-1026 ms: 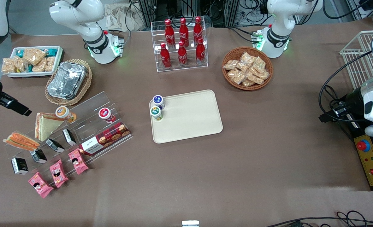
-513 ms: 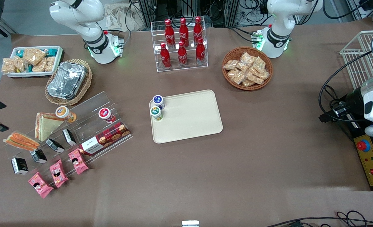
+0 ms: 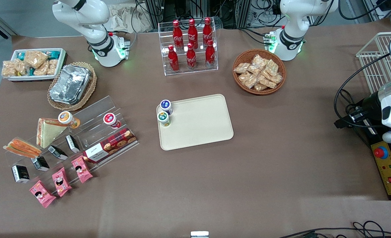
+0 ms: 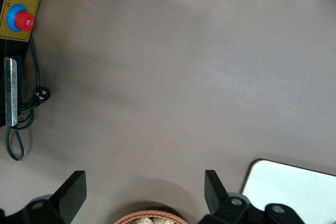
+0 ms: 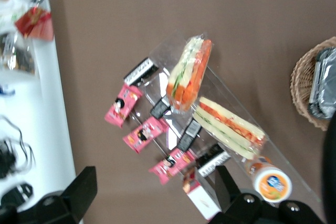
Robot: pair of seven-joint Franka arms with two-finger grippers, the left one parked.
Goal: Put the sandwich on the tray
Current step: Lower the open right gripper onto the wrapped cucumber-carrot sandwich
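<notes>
Front view: sandwich (image 3: 22, 147) lengthwise toward tray (image 3: 202, 132), open tool (image 5: 152, 187) above

A matt brown cloth-like table covering (image 3: 248, 172) lies smooth under the matt cream plastic tray (image 3: 202, 125). The sandwich (image 5: 189, 73) wears glossy clear film and sits on a shiny clear acrylic stepped rack (image 3: 93, 109). The gripper (image 5: 152, 195), above that rack, has matt black plastic-looking fingers (image 5: 83, 188), spread apart.

A robotics lab: cable-strewn racks (image 3: 189, 10) and an emergency-stop box (image 3: 388, 167) beside a mock snack table (image 3: 281, 165)
</notes>
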